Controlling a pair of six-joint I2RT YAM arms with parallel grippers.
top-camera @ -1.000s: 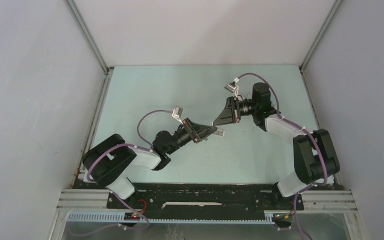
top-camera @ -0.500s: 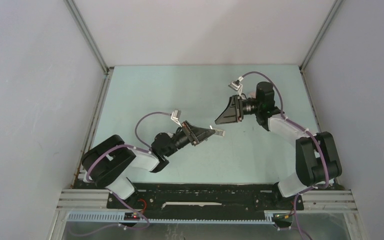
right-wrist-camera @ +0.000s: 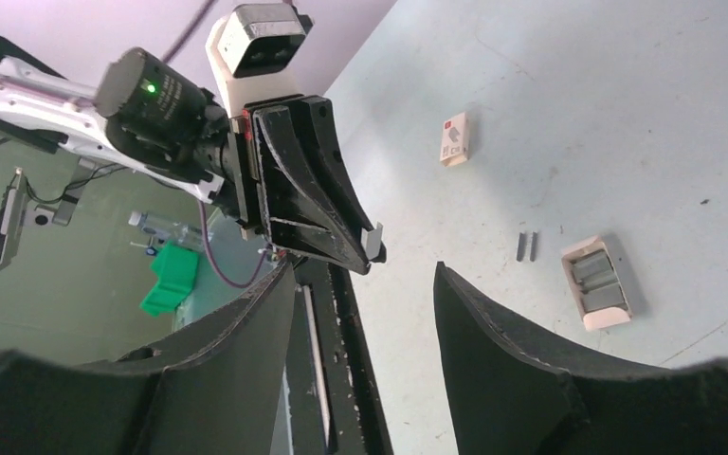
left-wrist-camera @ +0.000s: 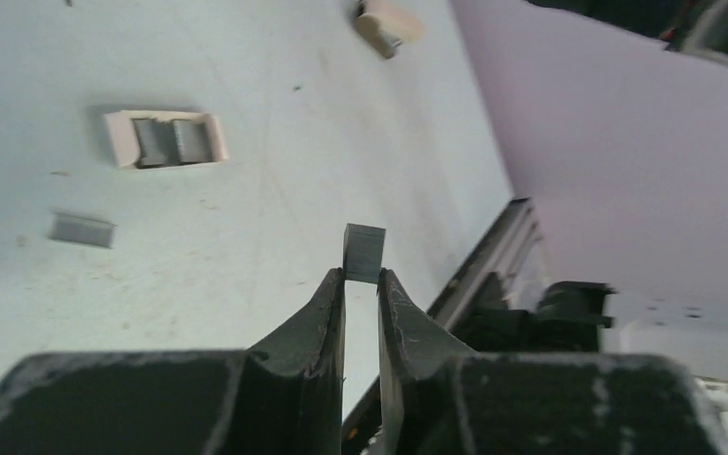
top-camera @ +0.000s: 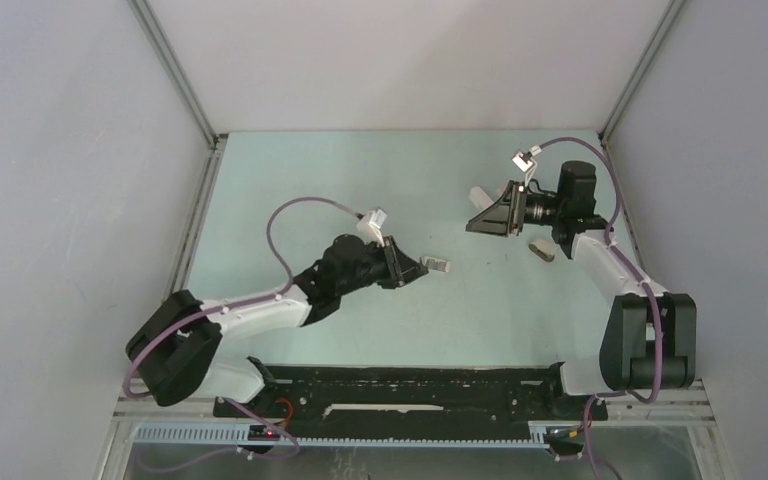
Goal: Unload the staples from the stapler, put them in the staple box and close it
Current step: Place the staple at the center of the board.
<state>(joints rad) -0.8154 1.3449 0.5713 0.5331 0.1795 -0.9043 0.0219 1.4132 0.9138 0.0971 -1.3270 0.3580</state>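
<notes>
**Left gripper (left-wrist-camera: 361, 278) pinching a short grey strip of staples (left-wrist-camera: 364, 253)**

The left gripper's fingers are closed narrowly on the strip and hold it off the pale green table (top-camera: 310, 180), just left of the white tray (top-camera: 438, 265). The tray contains more grey strips, and a loose strip (left-wrist-camera: 82, 229) lies on the table just beside it. To the right of the tray, the right gripper (right-wrist-camera: 362, 270) hangs with its fingers spread wide, holding nothing and pointing back toward the tray. Further right of the tray, a small beige stapler (top-camera: 541, 250) lies on the table.
</notes>
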